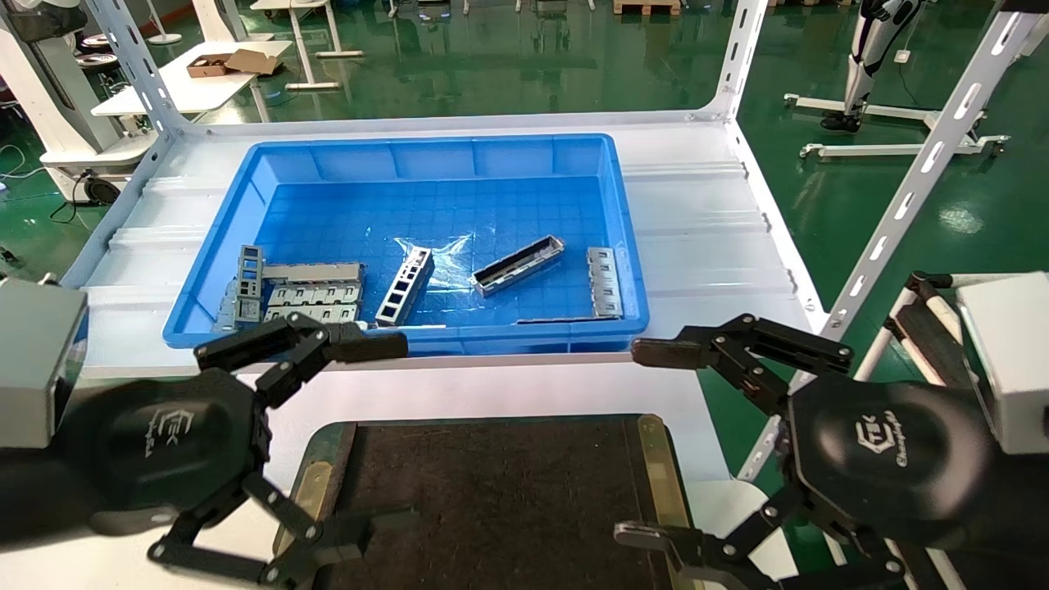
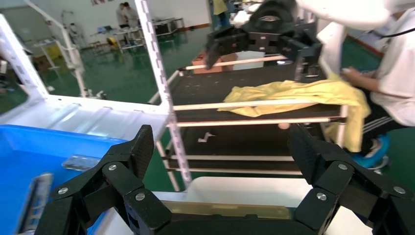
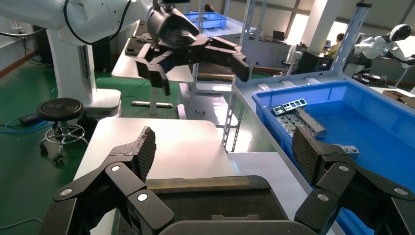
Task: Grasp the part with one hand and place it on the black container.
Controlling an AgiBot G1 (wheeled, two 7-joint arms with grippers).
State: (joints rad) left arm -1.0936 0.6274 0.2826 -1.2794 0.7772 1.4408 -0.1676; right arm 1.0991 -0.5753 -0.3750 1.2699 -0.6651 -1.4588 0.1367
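The part (image 1: 518, 265), a slim silver-grey channel bar, lies at an angle on the floor of the blue bin (image 1: 246, 188), right of centre; it also shows in the left wrist view. The black container (image 1: 492, 492), a flat tray with brass strips (image 1: 653, 467) on its sides, lies on the white table in front of the bin. My left gripper (image 1: 369, 438) hovers open and empty over the tray's left edge. My right gripper (image 1: 647, 442) hovers open and empty over the tray's right edge. Both are short of the bin.
In the bin also lie a grey ladder-like piece (image 1: 405, 286), flat silver plates (image 1: 311, 291) at the left and a tabbed plate (image 1: 605, 281) at the right. White slotted frame posts (image 1: 918, 180) stand at the corners. A shelf cart with yellow cloth (image 2: 293, 95) stands to the right.
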